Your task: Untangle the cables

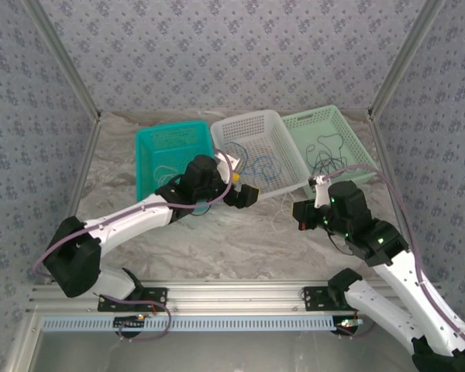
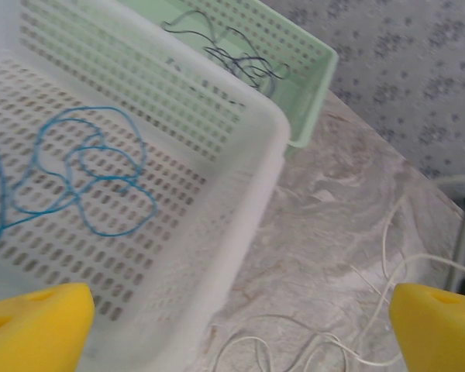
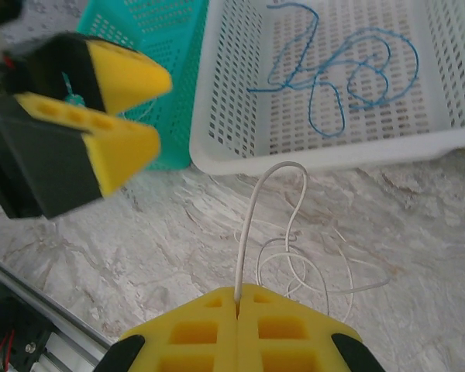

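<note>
Three baskets in a row on the far half of the table (image 3: 178, 225): teal basket (image 1: 149, 167) left, white basket (image 3: 294, 159) middle, pale green basket (image 2: 318, 85) right, sides touching or nearly so

Cables are apart, not in one knot:
- blue cable (image 2: 85, 182) lies in loose loops on the floor of the white basket
- black cable (image 2: 240, 58) lies in the green basket, scribbly loops on its floor
- pale cable (image 3: 246, 225) is out on the table, just near of the white basket's near rim

Right claw (image 3: 239, 306) is closed tight, yellow fingers pressed together with the pale cable pinched in the seam. From the pinch one strand goes straight up, arches over close to the white basket's rim and drops back down. The rest of that cable sits in a few slack loops on the table beside the claw, with one thin end trailing off to the right

Left claw (image 2: 240, 325) is spread wide, one yellow tip at each side of its own wrist view, nothing between them. It is over the near rim of the white basket, with the pale cable's loops on the table below it. It touches no cable

The two claws are near each other, left one toward the teal basket side, right one near of the green basket
</note>
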Controlling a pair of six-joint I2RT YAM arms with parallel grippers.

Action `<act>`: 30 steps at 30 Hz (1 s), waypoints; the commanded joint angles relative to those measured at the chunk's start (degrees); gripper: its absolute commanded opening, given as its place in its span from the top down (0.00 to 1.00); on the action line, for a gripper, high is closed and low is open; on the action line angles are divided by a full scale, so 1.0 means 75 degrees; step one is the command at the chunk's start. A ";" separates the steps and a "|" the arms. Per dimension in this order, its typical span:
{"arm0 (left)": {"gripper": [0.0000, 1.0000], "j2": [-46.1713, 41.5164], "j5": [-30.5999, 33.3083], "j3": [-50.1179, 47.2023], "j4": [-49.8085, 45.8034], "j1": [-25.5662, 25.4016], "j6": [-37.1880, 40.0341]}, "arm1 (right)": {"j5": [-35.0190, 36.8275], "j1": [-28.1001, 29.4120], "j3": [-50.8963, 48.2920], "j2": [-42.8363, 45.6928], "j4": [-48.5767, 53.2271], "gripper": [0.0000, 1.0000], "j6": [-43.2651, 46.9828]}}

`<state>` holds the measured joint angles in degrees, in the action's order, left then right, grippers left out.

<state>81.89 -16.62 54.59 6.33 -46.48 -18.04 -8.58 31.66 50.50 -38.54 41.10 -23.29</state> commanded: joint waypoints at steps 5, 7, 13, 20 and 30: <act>0.05 0.0426 -0.1003 0.0516 0.1072 -0.0360 0.0084 | -0.0559 0.0039 0.0444 -0.0080 -0.0302 1.00 0.0427; 0.06 0.0570 -0.1071 0.0659 0.1152 -0.0475 0.0135 | -0.0651 0.0043 0.0417 -0.0133 -0.0304 1.00 0.0444; 0.08 0.1156 -0.0974 0.1241 0.0989 -0.0725 0.0191 | -0.0968 0.0042 0.0380 -0.0133 -0.0575 1.00 0.0411; 0.23 0.2053 -0.0201 0.2440 -0.0439 -0.1064 0.0420 | -0.1347 0.0044 0.0720 -0.0119 -0.0643 1.00 0.0360; 0.45 0.2497 0.0587 0.2374 -0.1078 -0.1179 0.0003 | -0.1042 -0.0028 0.1505 0.0036 0.0193 1.00 0.0549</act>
<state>99.94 -14.41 72.88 0.05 -54.76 -17.12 -17.43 31.64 59.22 -39.22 39.57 -20.84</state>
